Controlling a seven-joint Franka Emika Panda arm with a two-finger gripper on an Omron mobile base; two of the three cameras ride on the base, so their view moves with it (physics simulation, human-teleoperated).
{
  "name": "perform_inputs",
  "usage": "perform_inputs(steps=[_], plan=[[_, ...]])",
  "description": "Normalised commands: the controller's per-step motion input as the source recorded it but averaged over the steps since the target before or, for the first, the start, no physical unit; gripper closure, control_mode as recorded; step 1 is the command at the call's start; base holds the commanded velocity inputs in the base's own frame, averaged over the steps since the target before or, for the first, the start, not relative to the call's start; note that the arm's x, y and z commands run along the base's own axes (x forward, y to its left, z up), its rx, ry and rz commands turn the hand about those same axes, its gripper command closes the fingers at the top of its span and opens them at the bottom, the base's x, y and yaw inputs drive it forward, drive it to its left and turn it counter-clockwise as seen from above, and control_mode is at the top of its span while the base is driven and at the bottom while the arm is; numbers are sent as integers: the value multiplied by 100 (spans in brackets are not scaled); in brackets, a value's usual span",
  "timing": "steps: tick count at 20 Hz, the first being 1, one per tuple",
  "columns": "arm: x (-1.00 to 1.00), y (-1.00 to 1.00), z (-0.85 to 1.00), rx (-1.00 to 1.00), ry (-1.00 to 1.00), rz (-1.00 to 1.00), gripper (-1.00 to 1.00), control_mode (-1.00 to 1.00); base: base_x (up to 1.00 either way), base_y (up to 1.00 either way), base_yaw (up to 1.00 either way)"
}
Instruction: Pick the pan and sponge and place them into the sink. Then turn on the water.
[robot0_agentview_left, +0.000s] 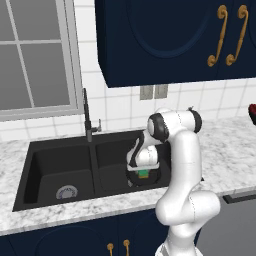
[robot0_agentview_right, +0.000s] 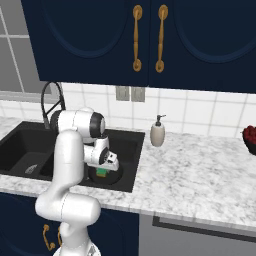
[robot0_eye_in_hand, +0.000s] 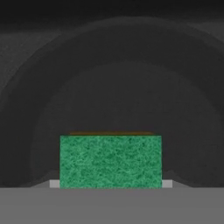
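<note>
My gripper (robot0_agentview_left: 143, 175) reaches down into the right basin of the black sink (robot0_agentview_left: 30, 150), shut on the sponge (robot0_agentview_left: 143, 173). In the hand view the sponge (robot0_eye_in_hand: 110, 161) shows its green face, with a thin yellow-brown edge on top. It sits between my gripper's (robot0_eye_in_hand: 110, 184) pale fingertips (robot0_eye_in_hand: 54, 183). Just below it lies the round black pan (robot0_eye_in_hand: 109, 87) on the basin floor, seen also as a dark disc (robot0_agentview_right: 114, 176) in the right base view. The sponge (robot0_agentview_right: 102, 172) hangs over the pan's middle. No water runs from the black faucet (robot0_agentview_left: 87, 117).
A beige soap dispenser (robot0_agentview_right: 158, 132) stands on the marble counter right of the sink (robot0_agentview_right: 15, 145). A dark bowl of red fruit (robot0_agentview_right: 250, 137) sits at the far right. The left basin has a silver drain (robot0_agentview_left: 66, 192). Blue cabinets hang overhead.
</note>
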Motion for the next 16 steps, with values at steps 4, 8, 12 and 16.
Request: perform_inputs(steps=[4, 8, 12, 16], plan=[[0, 0, 0, 0, 0, 0, -100, -100, 0, 0, 0], [0, 0, 0, 0, 0, 0, -100, -100, 0, 0, 0], [0, 0, 29, 0, -3, 0, -100, -100, 0, 0, 0], [-9, 0, 78, 0, -5, 0, -100, -100, 0, 0, 0]])
